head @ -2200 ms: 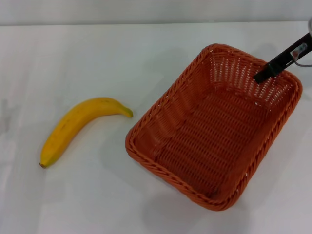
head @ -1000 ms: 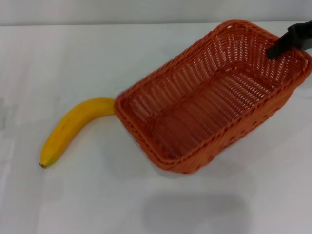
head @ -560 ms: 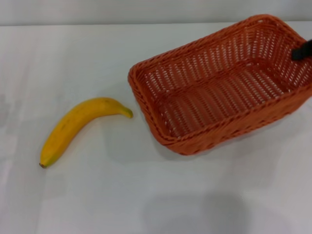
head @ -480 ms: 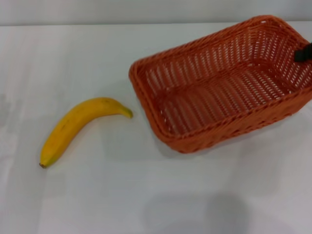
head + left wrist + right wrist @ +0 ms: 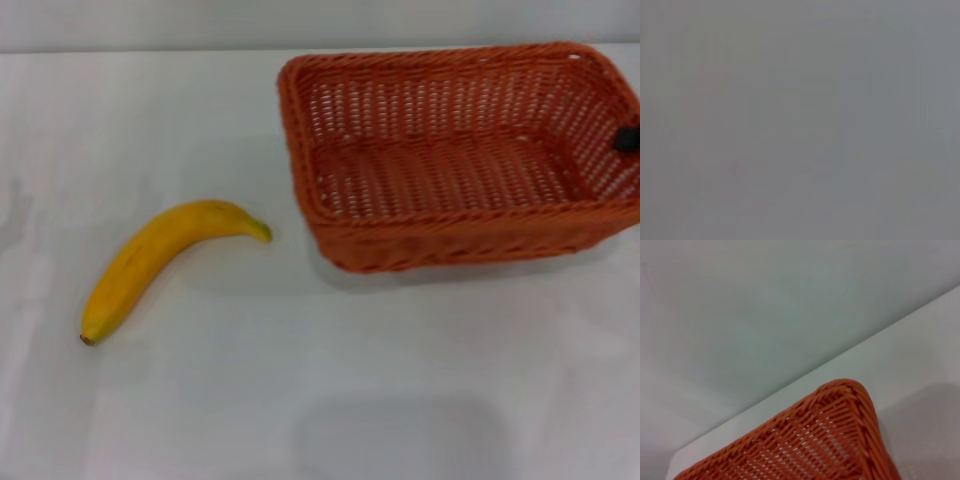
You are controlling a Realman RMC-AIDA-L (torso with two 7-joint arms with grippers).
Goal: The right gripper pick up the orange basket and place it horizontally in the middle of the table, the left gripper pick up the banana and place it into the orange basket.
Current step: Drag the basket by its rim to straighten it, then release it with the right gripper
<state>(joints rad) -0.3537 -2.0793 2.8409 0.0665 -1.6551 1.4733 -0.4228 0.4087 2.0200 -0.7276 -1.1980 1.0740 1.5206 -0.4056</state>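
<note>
The white table (image 5: pixel 300 400) bears the banana (image 5: pixel 160 262), left of the orange basket (image 5: pixel 460 160).

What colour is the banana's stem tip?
Greenish, on an otherwise yellow banana lying apart from the orange basket; the head view shows it best.

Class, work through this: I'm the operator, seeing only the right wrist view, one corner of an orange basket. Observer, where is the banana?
Observer: The banana lies on the table, left of the orange basket, apart from it.
Operator: Is anything in the basket?
Observer: No, it is empty, its long side running left to right in the head view.
Operator: Where is my right hand?
Observer: Its black tip shows at the basket's right end.
</note>
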